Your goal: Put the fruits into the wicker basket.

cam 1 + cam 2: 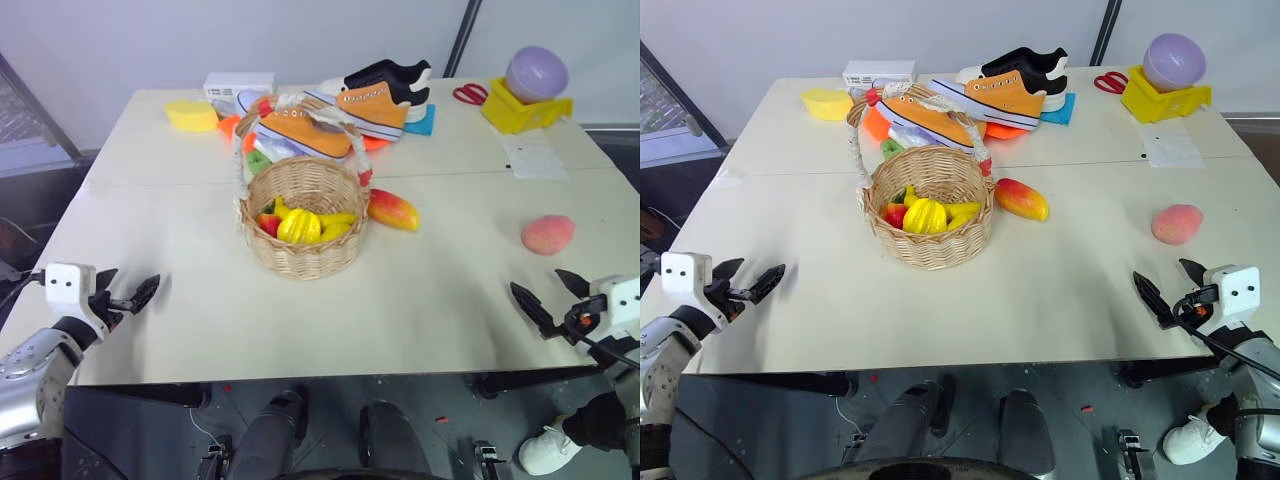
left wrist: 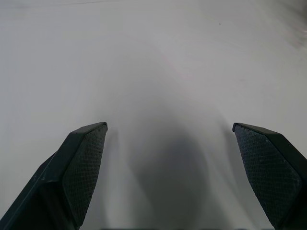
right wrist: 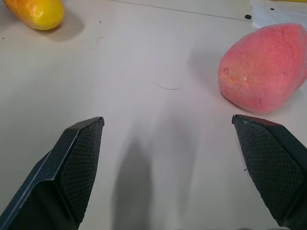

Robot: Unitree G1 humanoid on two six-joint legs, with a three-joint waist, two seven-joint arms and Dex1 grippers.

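Note:
The wicker basket [image 1: 305, 215] stands mid-table, its rim tan and its arched handle wrapped in pale cloth, with yellow bananas inside. Just right of it, almost touching its side, lies the mango [image 1: 393, 210], red-orange and yellow. The pink peach [image 1: 548, 234] rests alone near the table's right edge; in the right wrist view the peach [image 3: 264, 67] lies just ahead of the fingers, off to one side. My right gripper [image 1: 540, 283] hovers open and empty at the front right corner, a short way in front of the peach. My left gripper [image 1: 128, 284] is open and empty over bare table at the front left.
Behind the basket lie orange sneakers [image 1: 330, 118], a black sneaker [image 1: 390, 72], a yellow sponge [image 1: 191, 115] and a white box [image 1: 238, 85]. At the back right are red scissors [image 1: 468, 94], a purple bowl on a yellow block [image 1: 527, 95] and a paper sheet [image 1: 533, 155].

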